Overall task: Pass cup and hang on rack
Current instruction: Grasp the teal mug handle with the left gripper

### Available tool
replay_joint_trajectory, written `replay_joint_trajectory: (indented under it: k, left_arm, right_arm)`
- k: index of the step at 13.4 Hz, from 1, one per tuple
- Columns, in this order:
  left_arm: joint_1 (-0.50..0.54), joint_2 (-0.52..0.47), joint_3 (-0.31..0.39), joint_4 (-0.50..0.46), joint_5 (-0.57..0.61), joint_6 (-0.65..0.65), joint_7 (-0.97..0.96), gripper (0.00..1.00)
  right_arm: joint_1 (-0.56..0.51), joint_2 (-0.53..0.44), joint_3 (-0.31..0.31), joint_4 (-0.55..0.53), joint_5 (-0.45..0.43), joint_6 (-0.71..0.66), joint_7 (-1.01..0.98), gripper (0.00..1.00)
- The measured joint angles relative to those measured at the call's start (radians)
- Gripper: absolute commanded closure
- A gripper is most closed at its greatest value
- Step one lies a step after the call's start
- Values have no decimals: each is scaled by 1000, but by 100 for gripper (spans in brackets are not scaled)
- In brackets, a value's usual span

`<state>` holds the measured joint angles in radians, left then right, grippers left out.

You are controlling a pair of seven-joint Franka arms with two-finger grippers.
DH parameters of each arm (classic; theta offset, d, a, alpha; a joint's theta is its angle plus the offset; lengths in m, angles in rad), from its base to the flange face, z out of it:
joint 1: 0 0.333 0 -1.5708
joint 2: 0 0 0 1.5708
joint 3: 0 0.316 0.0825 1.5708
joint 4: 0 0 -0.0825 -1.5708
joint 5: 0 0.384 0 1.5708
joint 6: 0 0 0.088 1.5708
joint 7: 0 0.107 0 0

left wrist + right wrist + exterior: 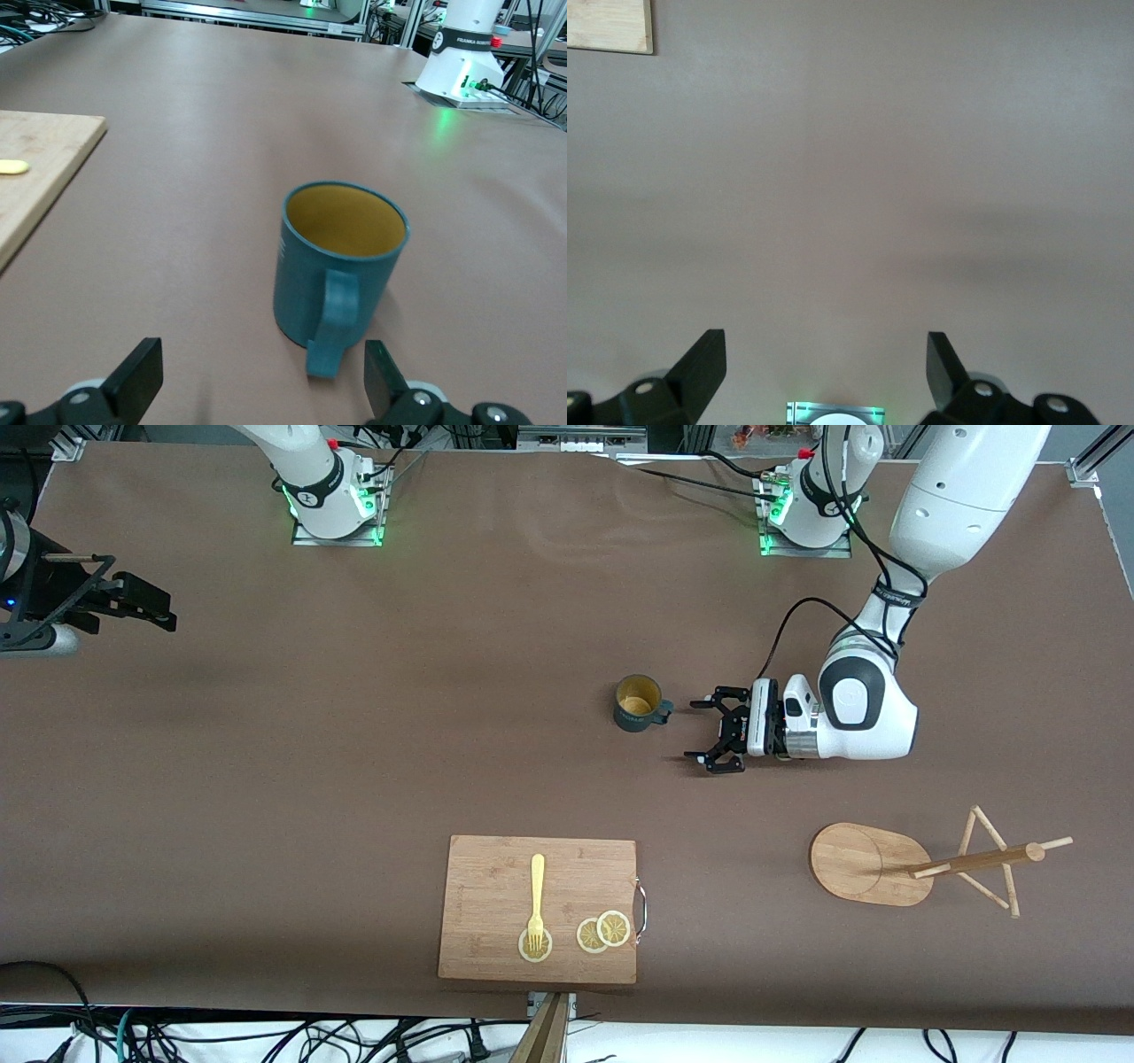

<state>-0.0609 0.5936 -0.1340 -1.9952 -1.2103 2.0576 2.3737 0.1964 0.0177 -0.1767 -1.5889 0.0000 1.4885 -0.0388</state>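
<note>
Brown table cover: a plain brown sheet (354, 735) fills nearly the whole front view.
Cup: the small dark teal smooth mug with mustard-yellow inside (638, 703) stands upright on the table just right of the frame's centre, its small handle turned toward the left gripper.
Left gripper: the black two-finger left gripper (709, 732) sits low at centre right, just beside the cup's handle, fingers spread wide and holding nothing.
Right gripper: the black right gripper (133, 602) waits at the upper left edge, fingers apart in its wrist view, empty.
Rack: the light wooden mug tree with oval base (873, 864) is at lower right, every thin peg bare.
Cutting board: a rectangular wooden board (539, 908) at lower centre carries a yellow fork (536, 899) and lemon slices (602, 932).
Progress: judged early; the cup is not yet gripped, so lifting, passing and hanging all remain.
</note>
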Motion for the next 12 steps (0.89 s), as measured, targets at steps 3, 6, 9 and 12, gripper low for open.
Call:
replay_joint_trajectory:
  k: [3, 6, 9, 12]
  left_arm:
    - [0, 9, -1, -33, -67, -2, 103, 0]
    - [-3, 55, -9, -48, -156, -3, 233, 40]
    - [-2, 84, -16, -48, -185, -10, 329, 60]
    - [-3, 90, -24, -55, -225, -17, 339, 100]
  right_arm:
    - [-83, 0, 99, 0, -3, 4, 0, 0]
    - [-104, 0, 104, -4, -4, 6, -3, 0]
    - [-109, 1, 105, -5, -6, 22, -4, 0]
    - [-113, 3, 104, -6, -7, 36, -4, 0]
